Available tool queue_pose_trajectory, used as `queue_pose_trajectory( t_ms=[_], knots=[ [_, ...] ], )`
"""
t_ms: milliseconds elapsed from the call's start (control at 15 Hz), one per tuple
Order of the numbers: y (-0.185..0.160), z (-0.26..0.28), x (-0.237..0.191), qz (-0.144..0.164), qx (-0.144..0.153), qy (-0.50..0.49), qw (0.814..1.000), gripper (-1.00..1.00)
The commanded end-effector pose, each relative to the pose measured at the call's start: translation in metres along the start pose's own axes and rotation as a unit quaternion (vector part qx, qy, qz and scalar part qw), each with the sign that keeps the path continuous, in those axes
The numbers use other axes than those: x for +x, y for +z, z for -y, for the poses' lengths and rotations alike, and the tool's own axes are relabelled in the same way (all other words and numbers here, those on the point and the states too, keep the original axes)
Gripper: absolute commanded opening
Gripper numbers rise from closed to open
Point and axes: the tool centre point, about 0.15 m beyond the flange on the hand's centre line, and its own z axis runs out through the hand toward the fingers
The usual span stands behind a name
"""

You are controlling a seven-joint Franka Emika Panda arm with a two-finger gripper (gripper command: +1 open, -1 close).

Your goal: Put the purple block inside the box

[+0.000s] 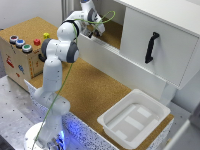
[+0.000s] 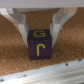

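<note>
In the wrist view a purple block (image 2: 40,47) with yellow letters stands on a cork surface. My gripper (image 2: 40,33) has one finger pressed against each side of the block, shut on it. In the exterior view my gripper (image 1: 96,30) reaches into the open cork-floored shelf of the white cabinet (image 1: 150,35), and the block is hidden there by the hand. The white box (image 1: 134,117), an open empty bin, stands on the cork table near its front corner at the exterior view's right, far from the gripper.
A wooden box with coloured buttons (image 1: 22,50) stands at the exterior view's left. The cabinet's door with a black handle (image 1: 151,47) is beside the shelf. The cabinet's white lower front (image 1: 107,57) runs below the gripper. A green cable (image 1: 65,85) hangs along the arm.
</note>
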Motion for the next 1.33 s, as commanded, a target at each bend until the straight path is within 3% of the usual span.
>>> queue_pose_trajectory(
  t_ms=[0,267,600,867,1133,1267],
  knots=[
    [-0.042,-0.01,0.008,0.002,0.029,0.001,1.0,-1.0],
    [-0.081,-0.021,-0.023,-0.015,0.036,-0.044,0.998,-1.0],
    [-0.084,-0.058,-0.077,0.015,0.049,-0.093,0.994,-1.0],
    [-0.102,-0.095,-0.098,0.015,0.043,-0.063,0.997,-1.0],
    [-0.115,-0.139,-0.115,0.055,0.047,0.005,0.997,-1.0],
    [-0.119,-0.161,-0.121,0.073,0.023,0.016,0.997,-1.0]
  ],
)
